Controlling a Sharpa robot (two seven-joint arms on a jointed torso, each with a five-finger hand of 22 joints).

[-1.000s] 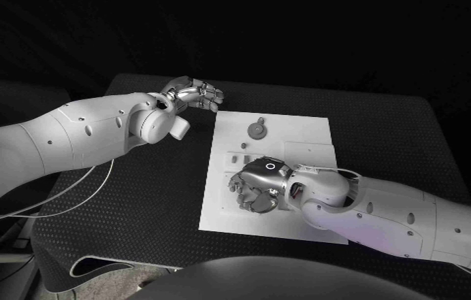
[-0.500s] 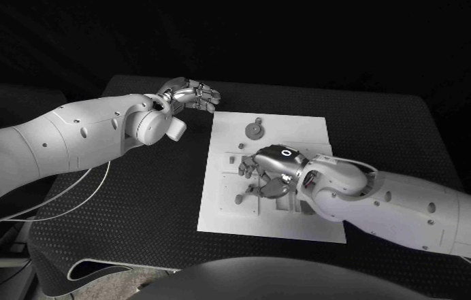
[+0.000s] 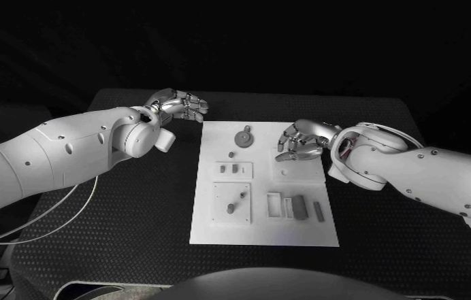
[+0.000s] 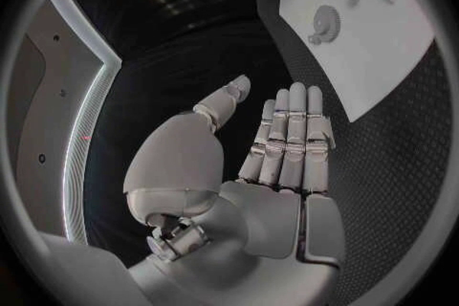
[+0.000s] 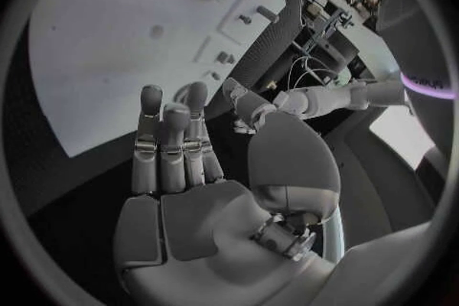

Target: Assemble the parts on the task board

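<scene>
The white rectangular task board (image 3: 263, 228) lies in the middle of the black textured table (image 3: 118, 218), and most of it is now uncovered. A second ago the right silver hand (image 3: 302, 141) was pressed low over the board's near half, hiding the parts there. It has since moved across to the board's far right edge, where it hovers with fingers loosely curled and apart, holding nothing. That suggests one placement is finished and the hand is freeing itself for another piece.

Small grey parts are visible: a round disc (image 3: 244, 137) near the far edge, short pegs (image 3: 230, 169) in a recessed square, and upright rectangular blocks (image 3: 295, 207) near the front.

The left silver hand (image 3: 180, 105) hangs off the board's far left corner, much as before, fingers straight, close together, empty.
</scene>
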